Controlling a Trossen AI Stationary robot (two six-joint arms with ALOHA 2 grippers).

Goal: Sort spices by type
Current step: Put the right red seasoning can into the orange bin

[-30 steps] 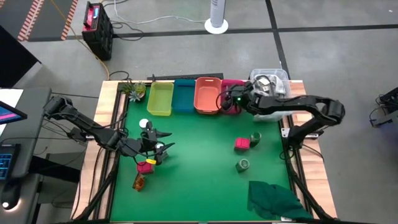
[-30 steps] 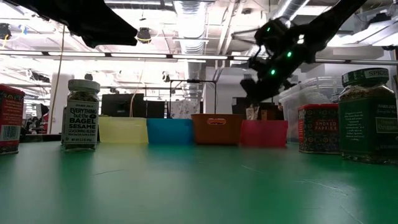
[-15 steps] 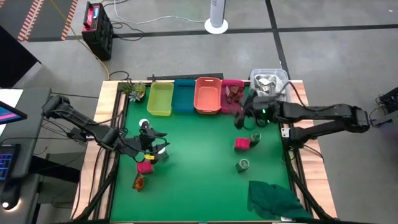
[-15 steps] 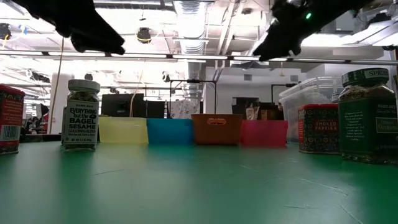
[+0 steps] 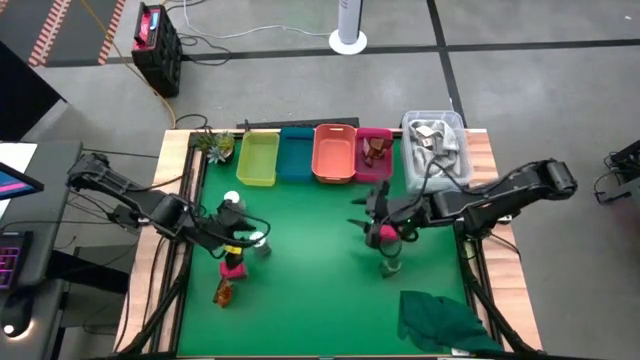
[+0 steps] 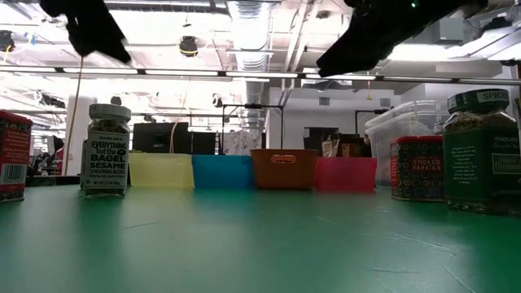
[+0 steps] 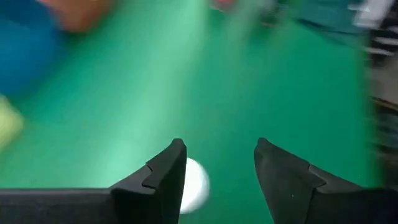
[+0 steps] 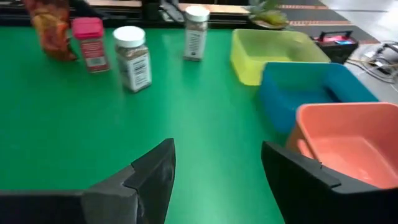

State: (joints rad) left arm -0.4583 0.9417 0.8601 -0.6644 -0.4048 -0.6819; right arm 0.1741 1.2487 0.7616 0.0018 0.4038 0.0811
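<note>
In the high view my left gripper (image 5: 246, 233) hovers open beside a white-capped jar (image 5: 259, 240). Its wrist view shows the white cap (image 7: 194, 185) below and between the open fingers. A second white-capped jar (image 5: 232, 200), a pink-red cube packet (image 5: 233, 268) and a brown-orange piece (image 5: 224, 292) stand nearby. My right gripper (image 5: 363, 212) is open, raised over mid-table just left of another pink-red cube (image 5: 386, 235). A round green jar (image 5: 391, 265) stands nearer. A brown-orange piece (image 5: 374, 150) lies in the pink bin (image 5: 386, 133).
Yellow (image 5: 257, 158), blue (image 5: 296, 155) and orange (image 5: 335, 153) bins line the far edge beside the pink one. A clear tub (image 5: 435, 145) of silvery packets sits at the far right corner, a dark green cloth (image 5: 440, 320) at the near right, a small plant (image 5: 218, 146) far left.
My right gripper has left the pink bin at the far edge and swung toward the near-left, out over the pink-red cube at mid-table; a brown-orange piece now shows in that bin. My left gripper has drawn back toward the table's left edge.
</note>
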